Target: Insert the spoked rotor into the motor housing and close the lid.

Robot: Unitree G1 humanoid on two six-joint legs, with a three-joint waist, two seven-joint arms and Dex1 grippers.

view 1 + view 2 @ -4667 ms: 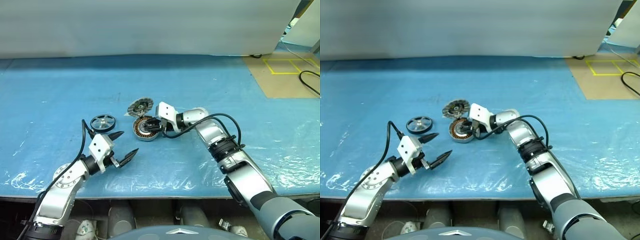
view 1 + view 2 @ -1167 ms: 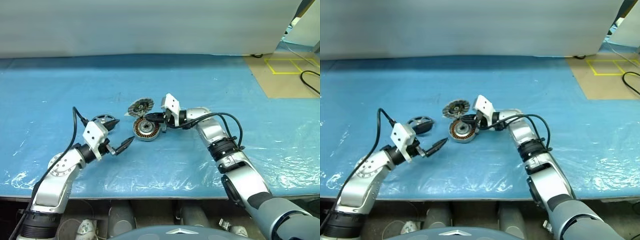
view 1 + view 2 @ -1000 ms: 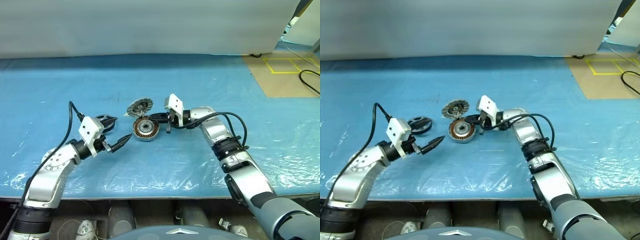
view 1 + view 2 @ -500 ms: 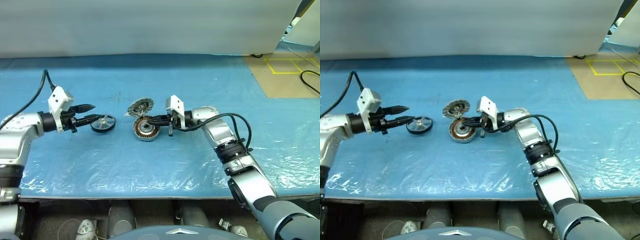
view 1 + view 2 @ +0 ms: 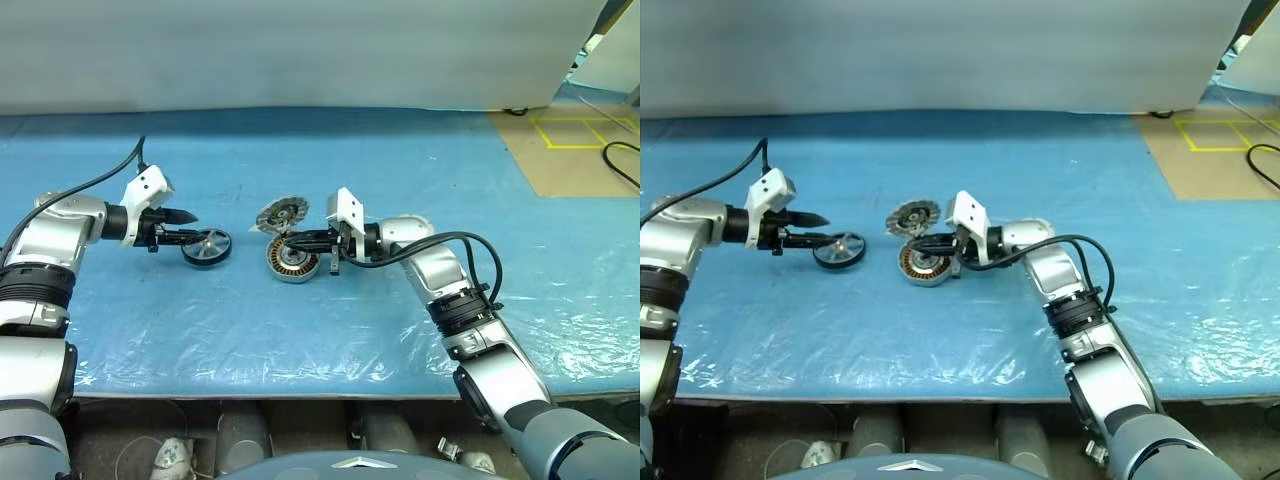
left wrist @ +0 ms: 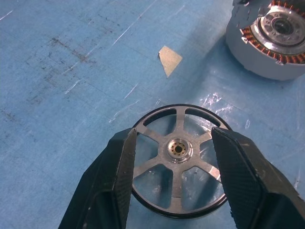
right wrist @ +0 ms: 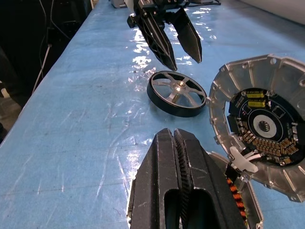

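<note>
A blue plastic-covered table (image 5: 420, 160) carries all three motor parts near its middle. The motor housing (image 5: 292, 257) sits flat with its copper windings facing up, ready to receive a part from above. The lid (image 5: 280, 213) leans tilted against the housing's far side, resting partly on its rim, so it looks set aside until the rotor is in.

The right gripper (image 5: 290, 239) lies almost level over the housing's top with its fingers pressed together on nothing. Judging by that pose, it is there to steady the housing rather than to pick anything up.

The spoked rotor (image 6: 178, 160) lies flat on the table well to the left of the housing, hub up. The left gripper (image 6: 174, 160) reaches in from the side with its jaws apart, both fingers still above the rotor's black rim. The pads do not yet touch the rim, and the rotor rests on the table.
</note>
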